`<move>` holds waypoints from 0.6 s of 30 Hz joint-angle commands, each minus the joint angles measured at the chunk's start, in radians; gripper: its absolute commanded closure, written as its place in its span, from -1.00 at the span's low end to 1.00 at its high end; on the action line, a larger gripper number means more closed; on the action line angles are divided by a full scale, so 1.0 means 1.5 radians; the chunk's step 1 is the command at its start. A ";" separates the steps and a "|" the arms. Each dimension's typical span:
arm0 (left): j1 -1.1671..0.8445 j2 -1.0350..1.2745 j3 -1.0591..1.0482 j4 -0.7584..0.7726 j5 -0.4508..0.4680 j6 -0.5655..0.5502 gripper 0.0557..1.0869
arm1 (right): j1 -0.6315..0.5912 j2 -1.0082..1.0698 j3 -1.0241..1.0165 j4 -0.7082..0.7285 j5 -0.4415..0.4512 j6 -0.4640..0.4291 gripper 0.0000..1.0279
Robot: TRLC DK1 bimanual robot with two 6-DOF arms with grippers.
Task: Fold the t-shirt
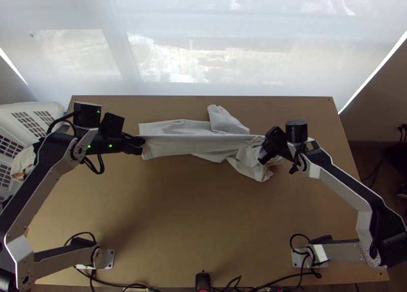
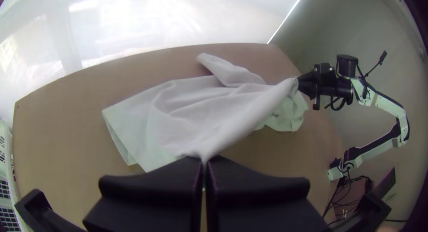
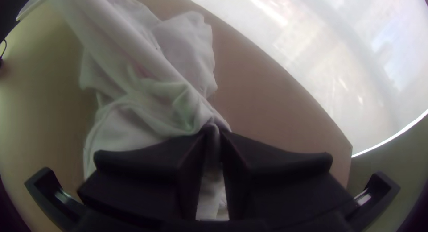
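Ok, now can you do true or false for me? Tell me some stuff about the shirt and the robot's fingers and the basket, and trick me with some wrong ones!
1. The left gripper has its fingers shut on the t-shirt. True.
2. The t-shirt is folded into a neat little square. False: one edge is stretched straight between the two grippers, and some cloth is bunched near the right gripper.
3. The right gripper is holding cloth too. True.
4. The t-shirt is bright red. False: it is white.
5. The basket stands in the middle of the table. False: it is beside the table, on the left arm's side.
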 commanded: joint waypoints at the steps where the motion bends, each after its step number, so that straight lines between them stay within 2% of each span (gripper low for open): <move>1: -0.044 0.026 -0.032 -0.002 0.000 0.010 0.93 | -0.063 0.085 -0.043 0.066 -0.006 -0.003 0.22; 5: -0.047 0.040 -0.008 -0.002 0.000 0.009 0.93 | -0.093 0.072 -0.050 0.072 -0.006 0.005 -0.24; 9: -0.047 0.050 -0.003 -0.002 0.000 0.009 0.93 | -0.106 0.024 -0.054 0.072 -0.006 0.014 -0.55; 13: -0.048 0.051 0.002 -0.002 0.001 0.009 0.93 | -0.108 -0.053 -0.048 0.053 -0.005 0.036 -0.62; 18: -0.048 0.050 0.006 -0.002 0.001 0.010 0.93 | -0.083 -0.138 -0.035 -0.025 -0.005 0.044 -0.68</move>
